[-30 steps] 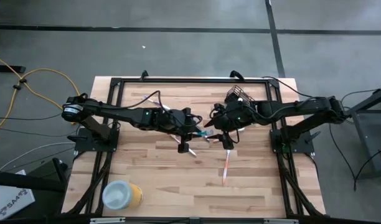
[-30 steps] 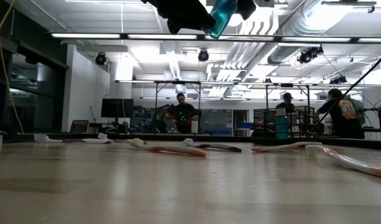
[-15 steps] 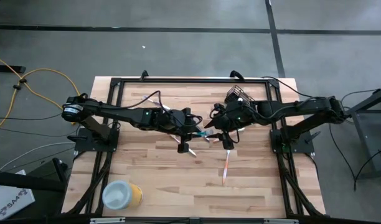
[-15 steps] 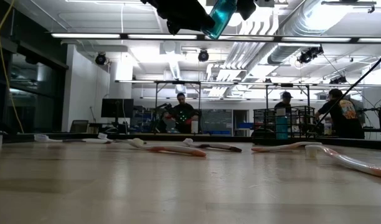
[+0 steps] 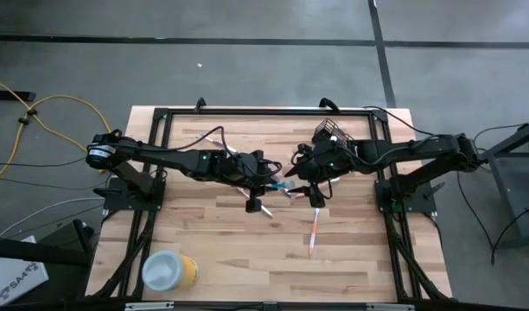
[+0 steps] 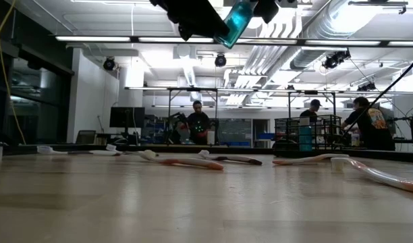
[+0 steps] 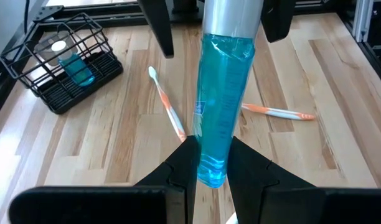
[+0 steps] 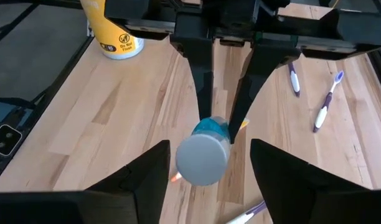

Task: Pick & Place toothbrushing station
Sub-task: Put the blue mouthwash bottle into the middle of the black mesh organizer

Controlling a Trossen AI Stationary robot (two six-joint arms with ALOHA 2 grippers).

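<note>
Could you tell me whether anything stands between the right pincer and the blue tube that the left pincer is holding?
Nothing visible does. The right pincer is open, with the blue tube capped end between its fingers, while the left pincer grips the other end.

Two dark jointed arms with thin black cables, each ending in flat, matte-black fingers (image 7: 184, 163).

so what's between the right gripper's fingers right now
The silver cap end of the blue tube. The right wrist view shows the right gripper open with a finger on each side of the cap, not touching, while the left gripper holds the tube's other end.
</note>
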